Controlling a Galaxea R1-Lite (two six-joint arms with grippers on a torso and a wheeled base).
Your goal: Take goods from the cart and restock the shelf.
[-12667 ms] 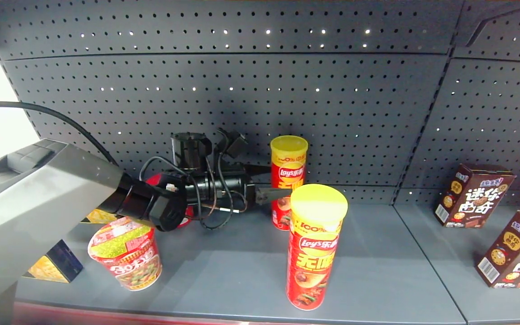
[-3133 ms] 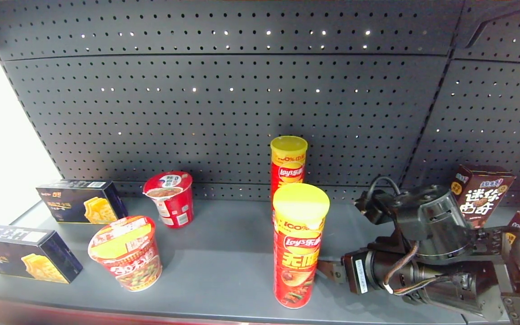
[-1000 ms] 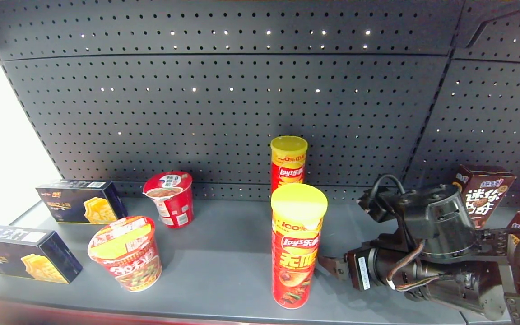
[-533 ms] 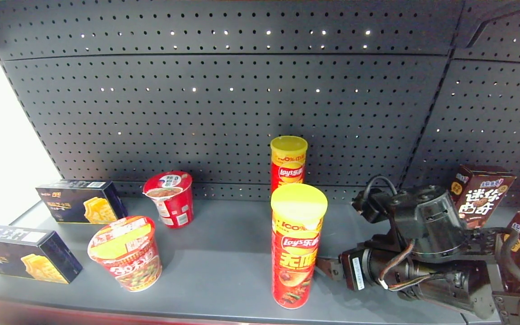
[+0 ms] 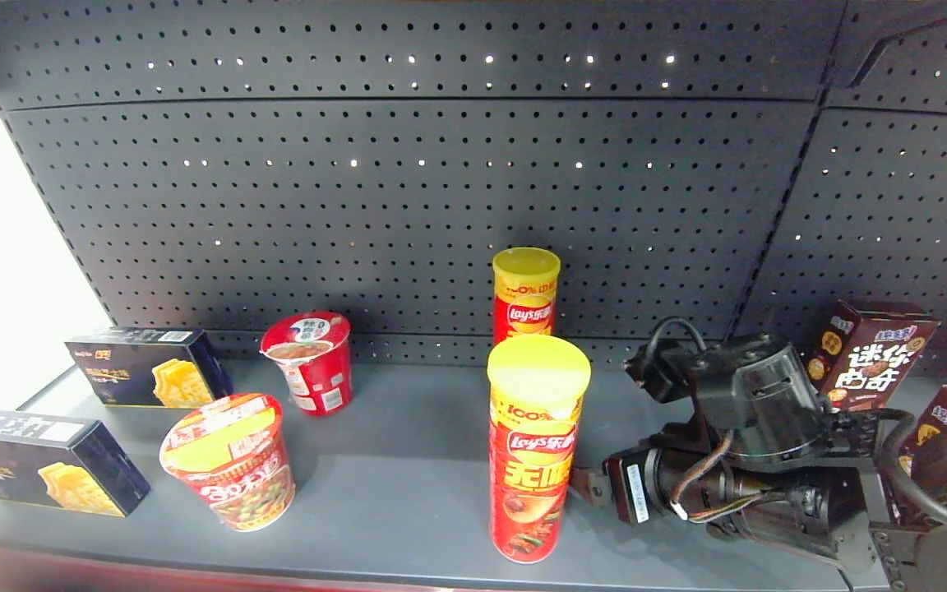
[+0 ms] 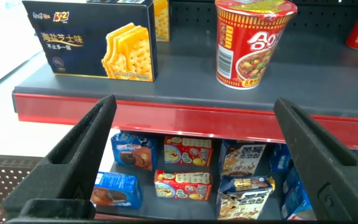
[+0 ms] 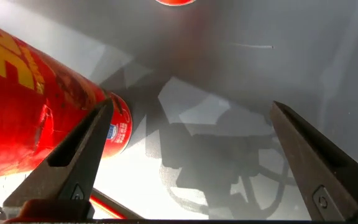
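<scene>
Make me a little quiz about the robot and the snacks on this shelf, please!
1. True or false: the right gripper is shut on the front chip can.
2. What stands right behind the front chip can? A. a banana B. the back chip can C. a milk carton
3. Fill in: both cans have lids coloured ____.

Key: 1 false, its jaws stand wide open beside the can. 2 B. 3 yellow.
</scene>
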